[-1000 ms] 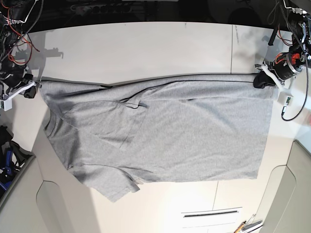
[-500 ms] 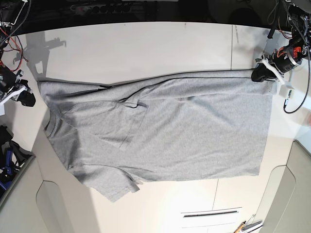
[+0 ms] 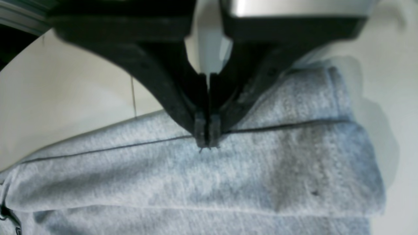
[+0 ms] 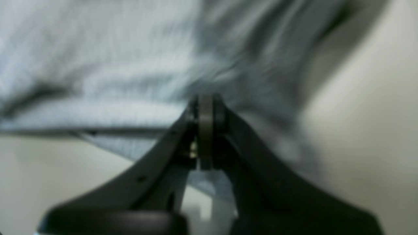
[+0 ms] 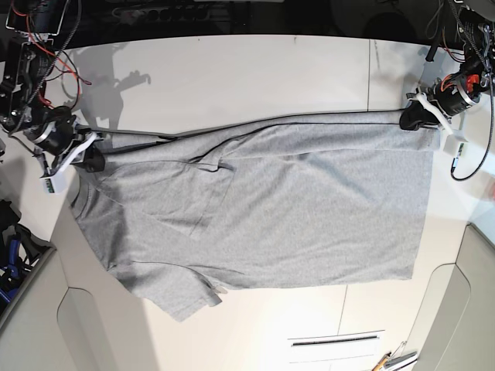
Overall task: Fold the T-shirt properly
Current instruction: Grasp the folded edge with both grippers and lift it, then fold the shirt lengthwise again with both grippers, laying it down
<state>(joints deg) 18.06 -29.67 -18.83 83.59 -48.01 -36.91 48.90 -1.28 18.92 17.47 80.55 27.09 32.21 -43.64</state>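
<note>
The T-shirt (image 5: 263,209) lies spread on the surface (image 5: 232,77), hem toward 3 o'clock, neck and sleeves toward 9 o'clock, its far edge doubled along 12 o'clock in the base view. My left pincer (image 3: 207,138) is pressed shut at the hem corner at 2 o'clock, its tips on the folded edge; a thin seam line runs under them, and I judge that cloth is pinched between. My right pincer (image 4: 205,130) is shut too, at the shoulder end near 10 o'clock; the wrist view is blurred, so I cannot tell whether fabric is caught.

The cloth is soft, light knit: it will sag between my two holds, drag on the surface and wrinkle if pulled unevenly. It is not fragile, but layers slide over one another. Best holds, I judge, are the two ends of the doubled edge, taking both layers and keeping the edge taut between them before carrying it toward 6 o'clock.
</note>
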